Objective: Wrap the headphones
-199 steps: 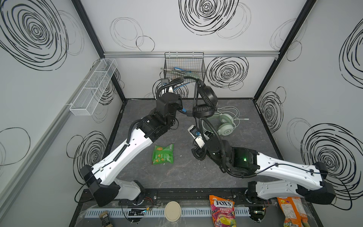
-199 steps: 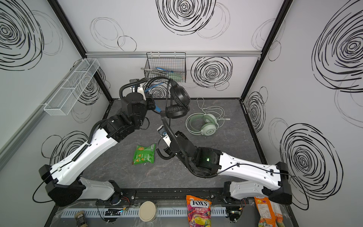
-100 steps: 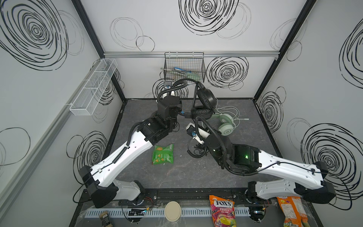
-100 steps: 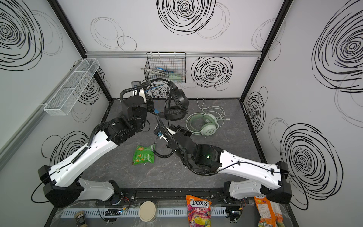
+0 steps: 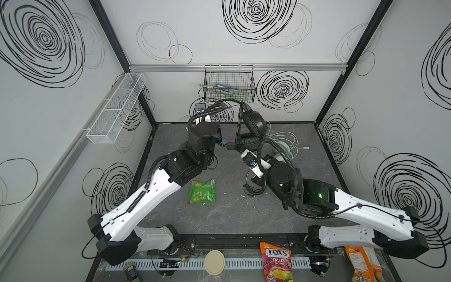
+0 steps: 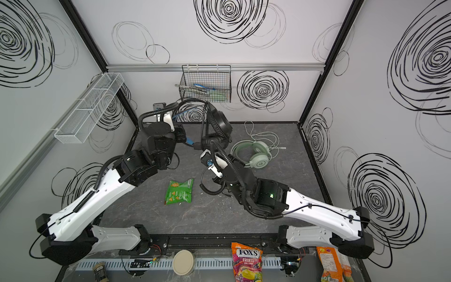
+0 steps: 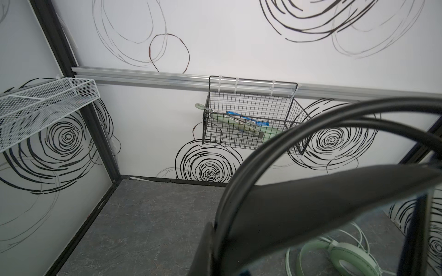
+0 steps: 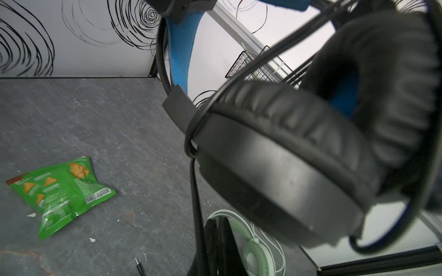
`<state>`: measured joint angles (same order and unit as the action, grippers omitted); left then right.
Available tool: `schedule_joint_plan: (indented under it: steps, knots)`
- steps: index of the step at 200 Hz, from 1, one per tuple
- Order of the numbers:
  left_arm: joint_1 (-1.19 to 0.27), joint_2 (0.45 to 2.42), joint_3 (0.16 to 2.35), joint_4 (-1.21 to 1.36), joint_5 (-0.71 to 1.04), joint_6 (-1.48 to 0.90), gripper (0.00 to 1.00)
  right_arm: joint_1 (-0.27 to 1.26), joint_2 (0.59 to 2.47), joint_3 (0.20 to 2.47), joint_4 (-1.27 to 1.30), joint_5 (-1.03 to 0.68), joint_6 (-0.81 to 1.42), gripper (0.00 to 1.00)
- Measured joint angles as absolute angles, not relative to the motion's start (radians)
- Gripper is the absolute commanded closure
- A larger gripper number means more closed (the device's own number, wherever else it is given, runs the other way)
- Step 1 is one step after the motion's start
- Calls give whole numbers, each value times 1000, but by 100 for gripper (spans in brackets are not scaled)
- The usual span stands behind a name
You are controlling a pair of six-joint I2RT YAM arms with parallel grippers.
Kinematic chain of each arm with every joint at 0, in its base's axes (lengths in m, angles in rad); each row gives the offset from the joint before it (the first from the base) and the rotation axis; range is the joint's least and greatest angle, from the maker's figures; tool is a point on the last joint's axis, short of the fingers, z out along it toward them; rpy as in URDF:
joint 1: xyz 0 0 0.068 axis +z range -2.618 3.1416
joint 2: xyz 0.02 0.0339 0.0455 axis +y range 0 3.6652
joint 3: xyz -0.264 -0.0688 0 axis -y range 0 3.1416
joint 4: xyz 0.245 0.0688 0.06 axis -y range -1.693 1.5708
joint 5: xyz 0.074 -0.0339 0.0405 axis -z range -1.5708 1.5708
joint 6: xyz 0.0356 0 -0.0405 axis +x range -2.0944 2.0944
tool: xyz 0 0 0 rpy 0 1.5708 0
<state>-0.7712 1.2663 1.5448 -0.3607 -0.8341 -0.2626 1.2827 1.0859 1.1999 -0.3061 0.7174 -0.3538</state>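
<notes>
The table [image 5: 231,214] lay well below both claws. The black headphones [image 5: 253,123] hung clear of it. The left claw [image 5: 221,141] was clamped together on their blue-lined headband [image 8: 179,52], so both padded cups dangled just beyond that claw and directly above the right claw [image 8: 210,241]. The set looked moderately heavy, with a stiff band and soft cushions. The band seemed the soundest place to grip, since the cups would likely swivel or squash.

The mint green headphones [image 6: 258,156] rested flat on the table behind the right claw, well apart from the left one, with their pale cable [image 6: 266,136] strewn loosely around them. They looked light and untouched.

A green snack bag [image 5: 202,191] sat on the table between the two arms, below the left claw and beside the right.

The right claw was shut, apparently on the black cable [image 8: 194,191], which dropped from the lower cup past its fingers. That cable looked thin, limp and prone to slipping, so it probably needs tension while being wound round the band.

Its plug [image 8: 140,262] lay on the table close under the right claw.
</notes>
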Motion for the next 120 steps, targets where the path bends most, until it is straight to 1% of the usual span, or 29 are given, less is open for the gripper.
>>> schedule_joint_plan:
  steps: [33, 67, 88, 120]
  knots:
    - [-759, 1278, 1678, -386, -822, -297, 100, 1283, 1039, 1114, -235, 651, -225, 99]
    - [-770, 1310, 1817, -414, -766, -300, 100, 1271, 1000, 1039, -131, 598, -116, 97]
    - [-785, 1334, 1874, -426, -741, -300, 100, 1212, 953, 998, -76, 539, -50, 97]
    - [-807, 1366, 1943, -464, -692, -308, 100, 1072, 876, 902, 4, 408, 43, 95]
